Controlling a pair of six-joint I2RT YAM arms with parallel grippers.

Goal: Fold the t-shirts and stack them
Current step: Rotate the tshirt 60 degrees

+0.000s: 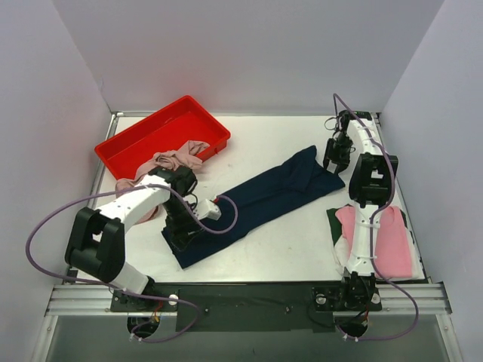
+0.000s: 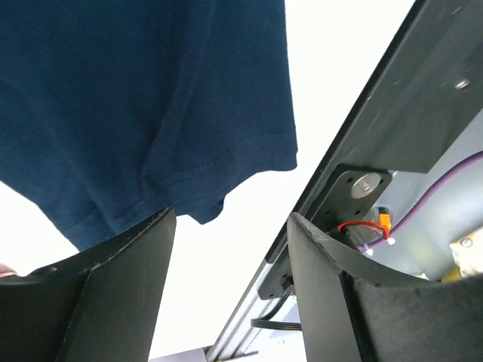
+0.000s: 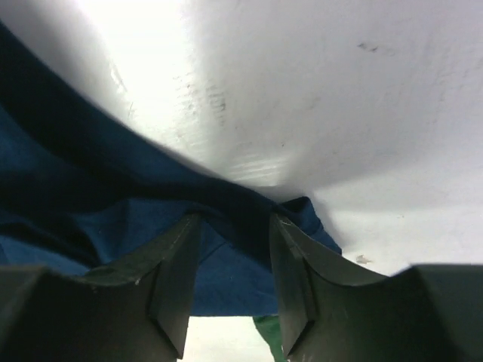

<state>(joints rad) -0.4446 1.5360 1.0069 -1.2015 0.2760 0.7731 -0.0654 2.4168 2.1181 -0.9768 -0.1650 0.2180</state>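
Across the middle of the bench [image 1: 294, 245], the navy t-shirt [image 1: 264, 197] lies in a long diagonal strip, near-left to far-right. It's light, floppy cotton, so I figure it'll sag and bunch if grabbed mid-panel; better to pinch the hem corners at both ends. The left end effector [image 2: 230, 219] is angled down over the near-left hem, wide open, nothing in it. The right end effector [image 3: 232, 219] is stretched out to the far-right end, straddling a bunched ridge of cloth. Can't tell if it's actually clamped.

left end effector [image 2: 232, 217]: lowered, fingers wide apart | right end effector [image 3: 235, 219]: arm stretched out, fingers narrower
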